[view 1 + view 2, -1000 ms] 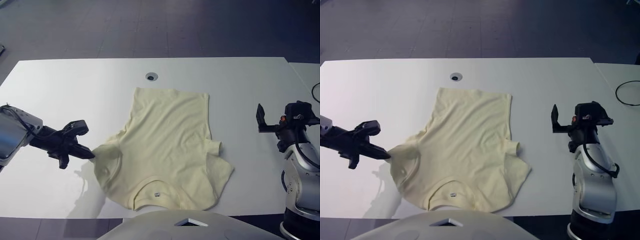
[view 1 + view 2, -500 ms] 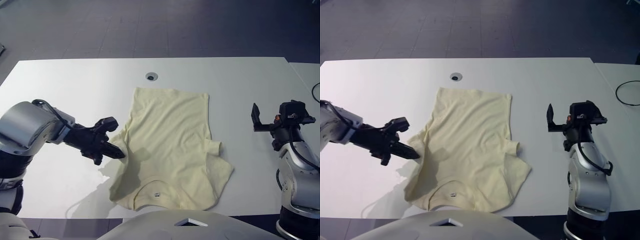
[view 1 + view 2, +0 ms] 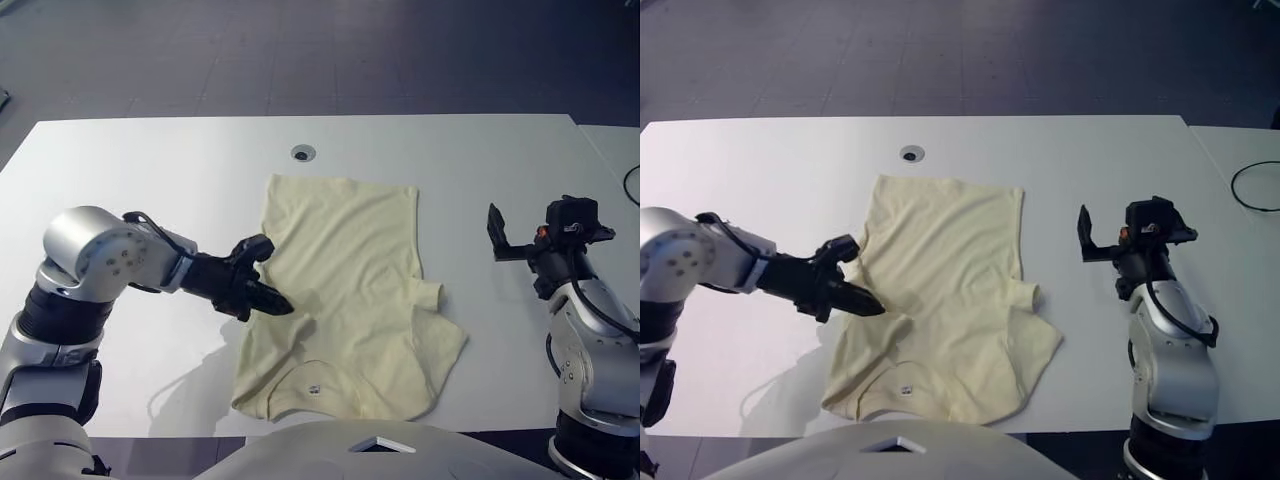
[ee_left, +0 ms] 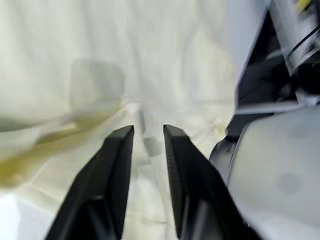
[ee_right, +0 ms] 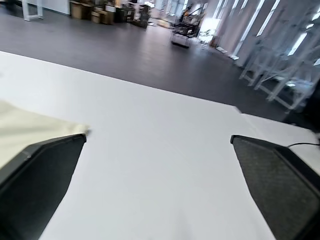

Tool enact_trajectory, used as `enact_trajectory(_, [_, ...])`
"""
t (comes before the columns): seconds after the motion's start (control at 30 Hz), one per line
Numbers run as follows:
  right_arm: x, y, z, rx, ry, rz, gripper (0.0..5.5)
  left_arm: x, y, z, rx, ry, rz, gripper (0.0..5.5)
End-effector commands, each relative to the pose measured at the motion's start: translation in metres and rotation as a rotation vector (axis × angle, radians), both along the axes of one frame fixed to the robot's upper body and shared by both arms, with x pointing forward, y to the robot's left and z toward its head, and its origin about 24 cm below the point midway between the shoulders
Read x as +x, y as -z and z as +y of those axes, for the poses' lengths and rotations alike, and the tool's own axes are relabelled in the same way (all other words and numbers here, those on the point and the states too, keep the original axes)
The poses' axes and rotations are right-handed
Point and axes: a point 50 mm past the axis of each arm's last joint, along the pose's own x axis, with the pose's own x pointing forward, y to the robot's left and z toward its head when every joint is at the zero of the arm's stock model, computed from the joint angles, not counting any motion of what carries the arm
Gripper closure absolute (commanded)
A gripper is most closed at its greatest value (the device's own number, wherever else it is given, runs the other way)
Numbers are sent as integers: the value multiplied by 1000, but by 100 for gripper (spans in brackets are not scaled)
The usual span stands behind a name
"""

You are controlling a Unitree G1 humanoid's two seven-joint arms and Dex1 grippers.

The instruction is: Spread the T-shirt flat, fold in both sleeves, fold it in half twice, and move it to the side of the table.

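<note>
1. Your pale yellow short-sleeved T-shirt (image 3: pixel 350 250) is lying around the middle of the flat white tabletop (image 3: pixel 140 180). The hem is on the far side and the neck opening sits at the edge nearest the robot.
2. On labels, there's one small white tag (image 3: pixel 313 389) just inside the neckline. It has a dark mark printed on it, but it's way too small to read.
3. Your left gripper (image 3: pixel 278 305) is over the shirt's left side, about halfway down. Its black fingers (image 4: pixel 117 165) are nearly pressed together with just a thin slit between them, and they're pinching a fold of cloth from the left sleeve area.
4. That left part of the shirt is drawn in over the body. The left edge is lifted a bit off the tabletop, with a shadow underneath it.
5. The right sleeve (image 3: pixel 432 296) is curled into a little roll. The cloth nearer the robot bulges out to the right, all wrinkly.
6. Your right gripper (image 5: pixel 159 142) hovers over bare tabletop to the right of the shirt, well apart from it. Its fingers are spread wide with nothing between them.
7. Other stuff: there's a round metal-rimmed cable hole (image 3: pixel 303 153) in the tabletop just past the hem. A loop of black cable (image 3: pixel 1255 186) lies on the neighbouring white surface off to the right.
</note>
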Motion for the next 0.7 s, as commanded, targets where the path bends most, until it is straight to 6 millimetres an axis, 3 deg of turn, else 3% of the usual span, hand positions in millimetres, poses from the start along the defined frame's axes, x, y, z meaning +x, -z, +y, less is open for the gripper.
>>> enact_trajectory(0.03, [-20,0,0,156,-75,93,10,13,-28,6,-74,-74,-101,367])
enact_trajectory(0.13, [-41,3,-8,298,-148,227,10,14,-35,25,-54,-189,-160,311])
enact_trajectory(0.2, [-57,8,-10,407,-245,372,10,7,-29,44,-5,-311,-198,278])
enact_trajectory(0.4, [-73,16,-9,505,-441,700,10,-15,-10,71,28,-675,-372,167])
enact_trajectory(0.5, [-80,28,-9,511,-429,785,10,-19,-6,75,39,-779,-412,108])
enact_trajectory(0.63, [-93,44,-6,534,-420,863,10,-18,-5,71,52,-778,-417,37])
enact_trajectory(0.7, [-96,50,-4,540,-418,880,40,-17,-5,70,50,-774,-416,10])
